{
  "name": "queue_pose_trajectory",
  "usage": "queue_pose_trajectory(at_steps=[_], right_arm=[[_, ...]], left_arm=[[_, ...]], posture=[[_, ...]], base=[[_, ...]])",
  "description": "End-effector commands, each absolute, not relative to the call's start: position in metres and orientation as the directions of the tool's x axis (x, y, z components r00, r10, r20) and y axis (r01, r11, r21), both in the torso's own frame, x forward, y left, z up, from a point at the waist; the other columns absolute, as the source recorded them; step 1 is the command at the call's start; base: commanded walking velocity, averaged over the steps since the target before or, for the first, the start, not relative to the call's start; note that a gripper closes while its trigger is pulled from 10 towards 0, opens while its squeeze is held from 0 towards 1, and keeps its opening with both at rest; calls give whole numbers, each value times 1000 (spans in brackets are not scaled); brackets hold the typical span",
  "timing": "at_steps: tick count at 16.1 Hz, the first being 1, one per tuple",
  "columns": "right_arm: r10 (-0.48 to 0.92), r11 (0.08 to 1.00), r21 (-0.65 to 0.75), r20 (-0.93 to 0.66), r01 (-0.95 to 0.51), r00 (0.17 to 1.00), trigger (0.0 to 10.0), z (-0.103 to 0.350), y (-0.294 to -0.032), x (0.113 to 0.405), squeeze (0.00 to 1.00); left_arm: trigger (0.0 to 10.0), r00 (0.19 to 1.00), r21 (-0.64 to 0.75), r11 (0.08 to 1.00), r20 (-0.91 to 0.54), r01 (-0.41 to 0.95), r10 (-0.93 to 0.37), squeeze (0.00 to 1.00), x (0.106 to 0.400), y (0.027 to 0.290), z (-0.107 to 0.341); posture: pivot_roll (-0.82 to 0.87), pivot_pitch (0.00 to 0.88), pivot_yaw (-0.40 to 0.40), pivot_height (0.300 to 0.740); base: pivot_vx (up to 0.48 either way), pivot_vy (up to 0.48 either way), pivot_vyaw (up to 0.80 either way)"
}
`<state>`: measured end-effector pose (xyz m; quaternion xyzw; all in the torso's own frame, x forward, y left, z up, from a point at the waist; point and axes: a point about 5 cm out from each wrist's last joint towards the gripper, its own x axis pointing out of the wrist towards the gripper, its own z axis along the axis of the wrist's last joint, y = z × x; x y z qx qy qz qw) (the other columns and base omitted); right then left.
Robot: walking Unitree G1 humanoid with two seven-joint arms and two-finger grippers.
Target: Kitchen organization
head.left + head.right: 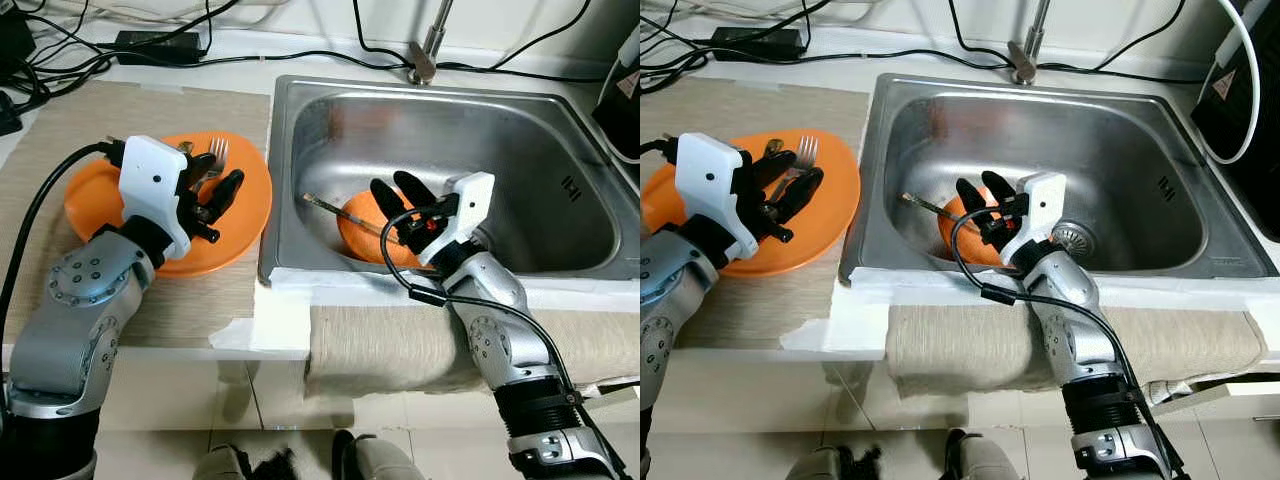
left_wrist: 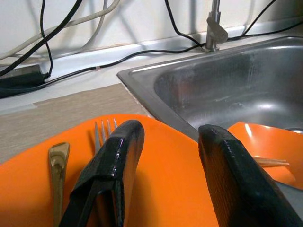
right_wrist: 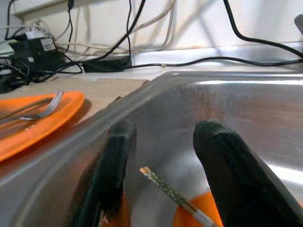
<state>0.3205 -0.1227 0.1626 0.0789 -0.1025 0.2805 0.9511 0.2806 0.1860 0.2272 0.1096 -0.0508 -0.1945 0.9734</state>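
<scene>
An orange plate [image 1: 240, 225] lies on the counter left of the sink, with a fork [image 1: 216, 153] and a brass-coloured spoon handle [image 2: 57, 161] on it. My left gripper [image 1: 225, 172] hovers low over this plate, open, its fingers [image 2: 113, 165] beside the fork and holding nothing. An orange bowl [image 1: 362, 215] sits in the steel sink [image 1: 560, 150], and a pair of chopsticks [image 1: 335, 210] rests across it. My right gripper [image 1: 393, 184] is over the sink, a little above counter height, open. The chopsticks' [image 3: 170, 191] end shows between its fingers [image 3: 222, 165], ungripped.
A faucet [image 1: 425, 50] stands behind the sink. Black cables [image 1: 330, 55] and a power adapter [image 1: 155, 42] run along the back wall. A black appliance [image 1: 1240, 90] stands at the right. A beige cloth [image 1: 380, 350] hangs over the counter's front edge.
</scene>
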Motion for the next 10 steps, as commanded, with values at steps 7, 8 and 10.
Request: queue_pose_trajectory(at_steps=[7,8,10], right_arm=[[499,849,131,120,-512,858,10000,129,-130,313,0],[496,850,134,119,-509,860,10000,129,-130,313,0],[496,849,137,121,-510,860,10000,129,-129,313,0]], left_arm=[[10000,892,254,866,31,430,-451,0,275,180,223],[10000,890,252,865,31,434,-456,0,275,179,223],[10000,889,246,867,42,433,-455,0,275,179,224]], posture=[[-148,190,-59,740],[-149,190,-59,740],[-149,190,-60,740]], base=[[0,0,0],[0,0,0],[0,0,0]])
